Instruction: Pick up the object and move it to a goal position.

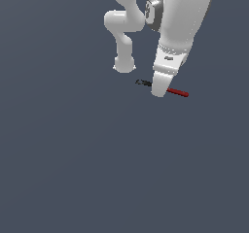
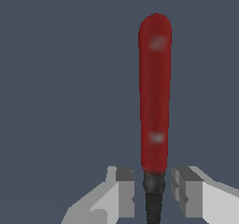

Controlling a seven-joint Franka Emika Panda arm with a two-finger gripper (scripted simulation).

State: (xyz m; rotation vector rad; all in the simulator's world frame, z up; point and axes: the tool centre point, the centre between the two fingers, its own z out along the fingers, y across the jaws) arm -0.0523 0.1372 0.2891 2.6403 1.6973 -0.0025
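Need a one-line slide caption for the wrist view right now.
Open gripper straddling the red-handled fork near its black neck, fingers not yet touching it.

Red-handled, black-pronged fork; white gripper.

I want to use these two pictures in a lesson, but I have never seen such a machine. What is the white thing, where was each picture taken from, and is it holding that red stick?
Both pictures are computer renders of a white robot arm. The exterior view looks at the scene from off the arm; the wrist view looks out from a camera by its claw. On the plain grey surface lies a small utensil with a red handle and a black end. In the wrist view the claw stands open, one finger either side of the utensil near where red meets black, with gaps showing, so nothing is gripped yet.
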